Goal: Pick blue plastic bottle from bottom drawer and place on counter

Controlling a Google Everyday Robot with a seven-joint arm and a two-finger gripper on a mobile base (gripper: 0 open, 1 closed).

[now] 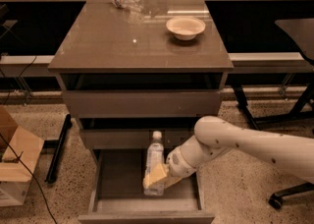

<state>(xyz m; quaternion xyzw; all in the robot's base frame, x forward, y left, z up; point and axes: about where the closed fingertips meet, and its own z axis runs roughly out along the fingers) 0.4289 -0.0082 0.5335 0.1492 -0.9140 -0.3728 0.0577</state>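
The blue plastic bottle (155, 155) is slim and clear with a white cap, and stands upright in the open bottom drawer (115, 181). My gripper (157, 179) reaches into the drawer from the right. Its yellowish fingers are closed around the bottle's lower half and hold it above the drawer floor. The bottle's base is visible just below the fingers. The counter (122, 41) is the glossy grey-brown top of the cabinet, above the three drawers.
A white bowl (185, 26) sits at the counter's back right. A crumpled clear bottle (123, 1) lies at its back left. A cardboard box (14, 164) stands on the floor at the left. A chair base (279, 198) is at the right.
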